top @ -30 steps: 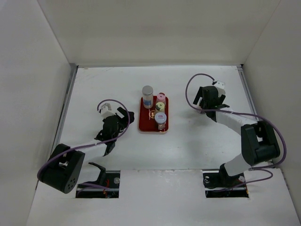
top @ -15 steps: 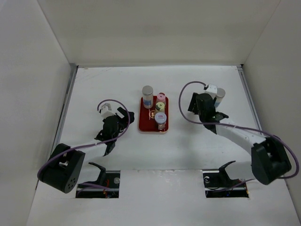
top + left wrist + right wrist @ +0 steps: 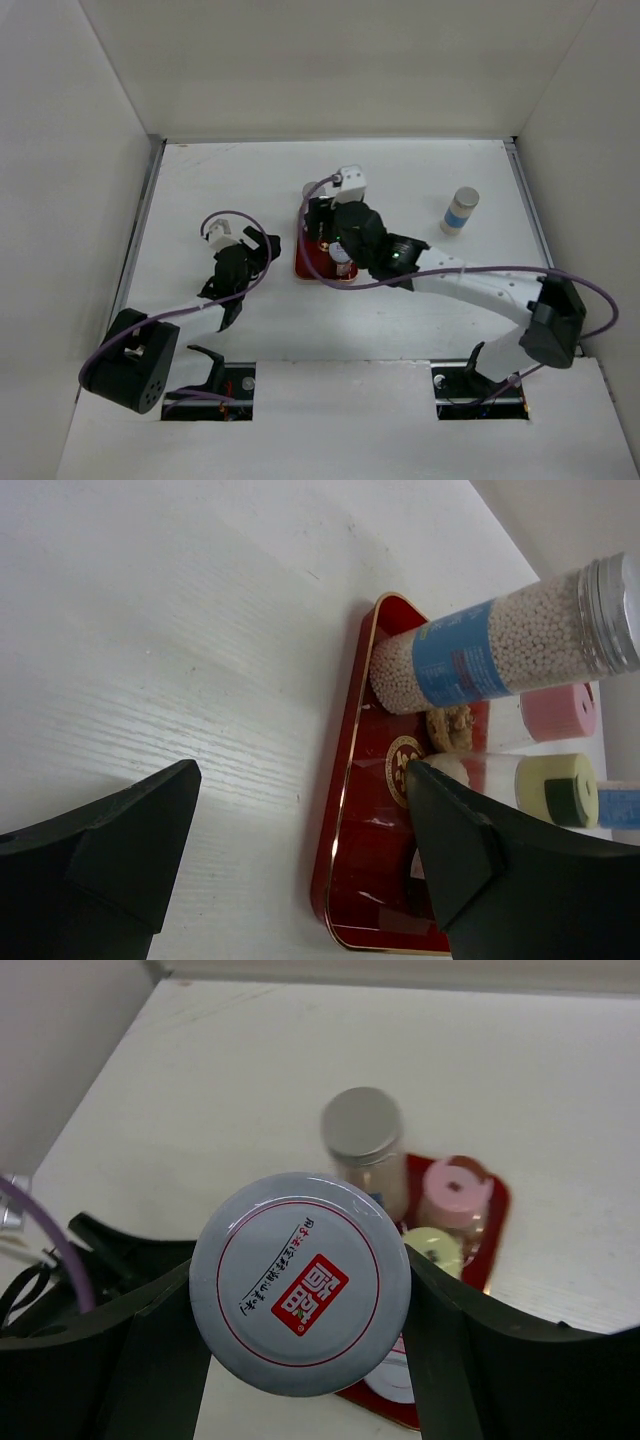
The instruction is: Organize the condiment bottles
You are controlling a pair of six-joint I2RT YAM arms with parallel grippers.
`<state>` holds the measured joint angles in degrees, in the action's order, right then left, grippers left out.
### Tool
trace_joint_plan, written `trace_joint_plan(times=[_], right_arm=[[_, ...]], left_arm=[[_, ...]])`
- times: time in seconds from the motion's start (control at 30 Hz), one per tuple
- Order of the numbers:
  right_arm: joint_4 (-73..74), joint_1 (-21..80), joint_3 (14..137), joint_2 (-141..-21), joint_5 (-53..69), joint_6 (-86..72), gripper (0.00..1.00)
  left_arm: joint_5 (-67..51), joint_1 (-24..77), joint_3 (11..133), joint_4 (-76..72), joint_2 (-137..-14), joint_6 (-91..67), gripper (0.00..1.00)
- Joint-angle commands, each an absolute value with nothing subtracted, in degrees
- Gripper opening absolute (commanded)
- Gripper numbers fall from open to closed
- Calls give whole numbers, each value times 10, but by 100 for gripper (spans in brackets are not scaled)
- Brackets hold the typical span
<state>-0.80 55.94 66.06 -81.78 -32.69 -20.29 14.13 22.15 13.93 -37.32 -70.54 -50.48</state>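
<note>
Your right arm (image 3: 470, 285) reaches across the desk (image 3: 200, 180) and hides most of the red tray (image 3: 308, 262) from above. Your right hand (image 3: 300, 1270) has its fingers wide apart, one on each side of a silver-lidded jar (image 3: 300, 1310). They hold it. Your left hand (image 3: 300, 775) has its fingers apart, nothing between them. A lone bottle (image 3: 460, 210) stands far right. A tall bottle (image 3: 362, 1140), a pink-capped bottle (image 3: 455, 1185) and a yellow-green-capped bottle (image 3: 432, 1252) sit on the tray.
</note>
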Motion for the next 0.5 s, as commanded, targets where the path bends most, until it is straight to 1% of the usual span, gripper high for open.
trace_joint_plan(times=[0.0,0.13,0.33,0.47], right_arm=[[-48,585,729,-883,-331,-179,60],[-63,592,753,-949,-323,-186,60],[-84,593,761,-1019,-323,-179,60],[-90,593,751,-1043,-328,-185,60]], left_arm=[[137,195,124,-400,-686,-529,83],[117,139,99,-401,-675,-566,83],[99,141,105,-415,-699,-572,83],[97,145,107,-423,-712,-572,83]])
